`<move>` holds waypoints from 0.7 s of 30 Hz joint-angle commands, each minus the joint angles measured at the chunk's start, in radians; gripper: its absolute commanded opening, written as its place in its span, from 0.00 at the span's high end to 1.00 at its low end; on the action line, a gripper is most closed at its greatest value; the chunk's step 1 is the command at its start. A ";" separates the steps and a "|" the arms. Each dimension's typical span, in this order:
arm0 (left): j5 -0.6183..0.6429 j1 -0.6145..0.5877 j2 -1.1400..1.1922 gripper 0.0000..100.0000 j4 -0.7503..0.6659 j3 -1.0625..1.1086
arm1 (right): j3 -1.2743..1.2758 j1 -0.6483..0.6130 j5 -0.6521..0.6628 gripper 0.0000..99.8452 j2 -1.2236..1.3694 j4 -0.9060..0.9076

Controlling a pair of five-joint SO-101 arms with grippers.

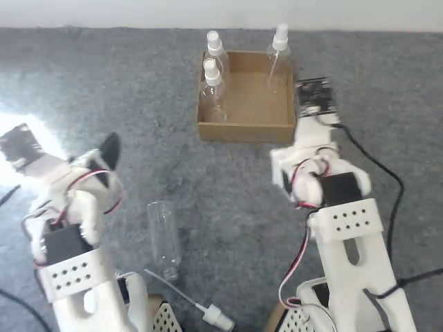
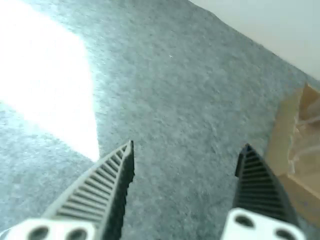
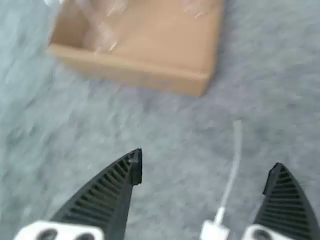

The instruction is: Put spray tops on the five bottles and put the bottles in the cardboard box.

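Note:
The cardboard box (image 1: 246,128) stands at the far middle of the carpet with three capped bottles upright in it (image 1: 214,50) (image 1: 212,84) (image 1: 279,50). An uncapped clear bottle (image 1: 164,238) lies on the carpet between the arms. A spray top (image 1: 216,317) with its tube lies near the front edge. My left gripper (image 2: 187,156) is open over bare carpet at the left (image 1: 107,155). My right gripper (image 3: 206,172) is open just short of the box (image 3: 135,75). Another spray top (image 3: 216,229) lies between its fingers, tube pointing toward the box.
Grey carpet covers the table. A bright patch of light (image 2: 45,85) falls at the far left. Cables (image 1: 387,173) run along the right arm's base. From the left wrist view, the box's side (image 2: 292,150) is off to one side.

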 commanded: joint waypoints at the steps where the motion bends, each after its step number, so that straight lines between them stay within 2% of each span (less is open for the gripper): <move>1: -0.002 -0.103 -0.009 0.70 -0.028 -0.054 | -0.020 -0.185 -0.011 0.65 -0.039 0.053; 4: 0.023 -0.161 -0.008 0.70 -0.028 -0.053 | -0.020 -0.317 -0.012 0.69 -0.033 0.042; 10: 0.063 -0.226 -0.008 0.70 -0.029 -0.053 | -0.015 -0.541 -0.012 0.87 -0.033 -0.096; 16: 0.063 -0.250 -0.008 0.70 -0.029 -0.051 | -0.012 -0.685 -0.012 0.88 -0.030 -0.223; 21: 0.063 -0.250 -0.008 0.70 -0.029 -0.051 | -0.012 -0.753 -0.012 0.89 0.071 -0.338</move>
